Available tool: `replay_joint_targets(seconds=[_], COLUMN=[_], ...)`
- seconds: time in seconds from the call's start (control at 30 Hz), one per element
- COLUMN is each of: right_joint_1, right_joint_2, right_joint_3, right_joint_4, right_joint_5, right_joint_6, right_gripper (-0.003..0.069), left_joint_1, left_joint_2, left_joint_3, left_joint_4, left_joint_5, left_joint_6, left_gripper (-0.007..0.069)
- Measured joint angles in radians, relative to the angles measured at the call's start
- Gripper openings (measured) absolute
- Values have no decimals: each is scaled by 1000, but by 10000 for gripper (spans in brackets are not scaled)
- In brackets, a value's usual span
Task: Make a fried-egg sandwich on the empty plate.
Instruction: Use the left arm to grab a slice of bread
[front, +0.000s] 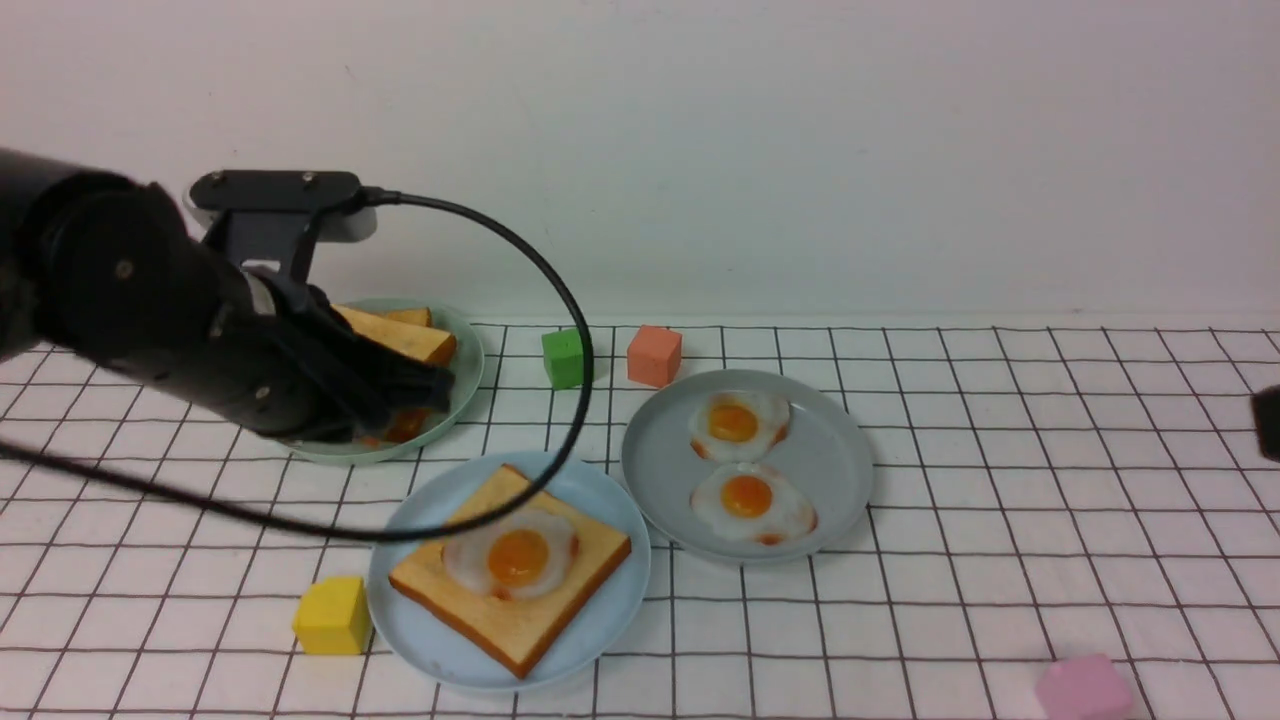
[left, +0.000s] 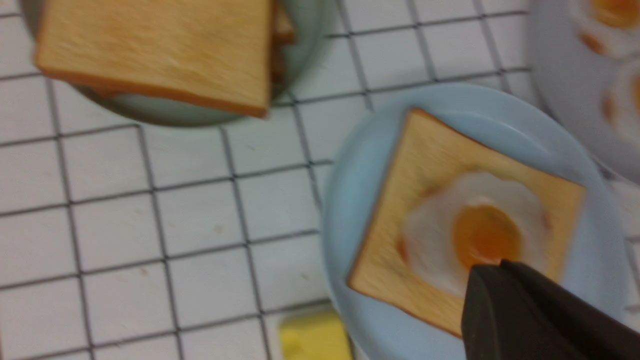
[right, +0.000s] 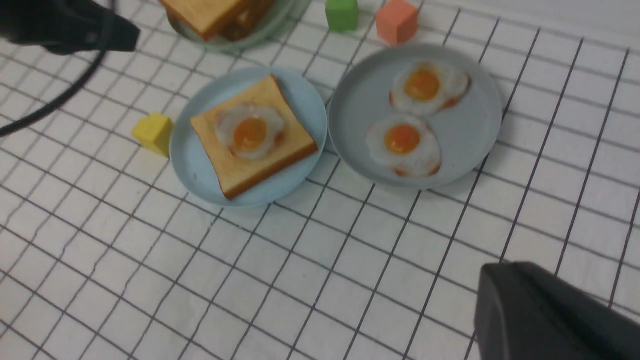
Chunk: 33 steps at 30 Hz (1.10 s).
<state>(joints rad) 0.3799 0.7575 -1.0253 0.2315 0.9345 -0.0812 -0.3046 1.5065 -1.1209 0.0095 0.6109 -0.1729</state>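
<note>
Now square golden toast (front: 500, 625) and a white fried egg (front: 515, 555) lie on the round sky-blue plastic plate (front: 420, 640) at six o'clock. Next we must lay more toast on top. Left end effector (front: 432, 385), right end effector (right: 505, 290): both closed.

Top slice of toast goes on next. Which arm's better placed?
Left. The left gripper is shut in the air near the toast pile on the green plate, next to the blue plate with the egg-topped toast. The right gripper is far right, away from every plate.
</note>
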Motion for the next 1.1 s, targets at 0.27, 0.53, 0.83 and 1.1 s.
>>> replay_joint_targets(seconds=[0.27, 0.53, 0.83, 1.1], right_joint_1=[0, 0, 0, 0], right_joint_2=[-110, -71, -60, -60], right_joint_3=[44, 45, 46, 46], right_joint_4=[-3, -2, 20, 20], right_joint_5=[-57, -22, -21, -21], right_joint_6=[-2, -2, -2, -2], right_gripper=[4, 6, 8, 8], left_joint_1=[117, 121, 121, 121], left_joint_2=[378, 499, 611, 623], left_joint_3=[-371, -486, -491, -502], left_joint_4=[22, 29, 43, 75], left_joint_5=[132, 72, -42, -42], left_joint_6=[66, 150, 266, 272], left_gripper=[23, 282, 467, 325])
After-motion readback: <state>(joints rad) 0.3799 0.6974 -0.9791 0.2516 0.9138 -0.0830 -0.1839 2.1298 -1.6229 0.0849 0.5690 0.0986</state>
